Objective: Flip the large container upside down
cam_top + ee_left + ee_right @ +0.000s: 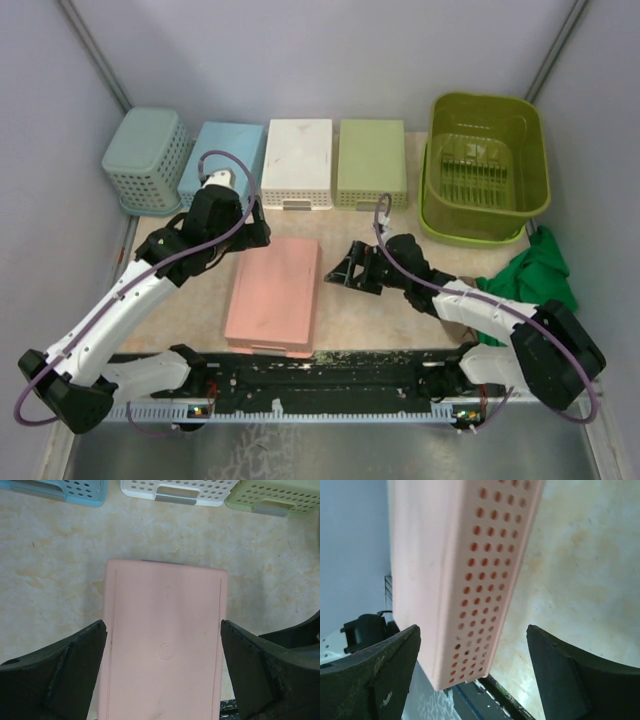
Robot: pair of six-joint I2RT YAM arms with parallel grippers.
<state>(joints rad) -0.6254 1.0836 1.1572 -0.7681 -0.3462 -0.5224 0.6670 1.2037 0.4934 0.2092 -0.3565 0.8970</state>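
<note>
The left gripper (162, 630) and right gripper (472, 635) gape wide, both empty. The large container (537, 160) stands upright, well apart from both.

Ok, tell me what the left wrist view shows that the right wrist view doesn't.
Only left wrist: edges of the blue basket, white basket and pale green basket. Only right wrist: the pink basket's perforated side wall. Both: that basket framed by open jaws, left gripper and right gripper, and the marbled table.
</note>
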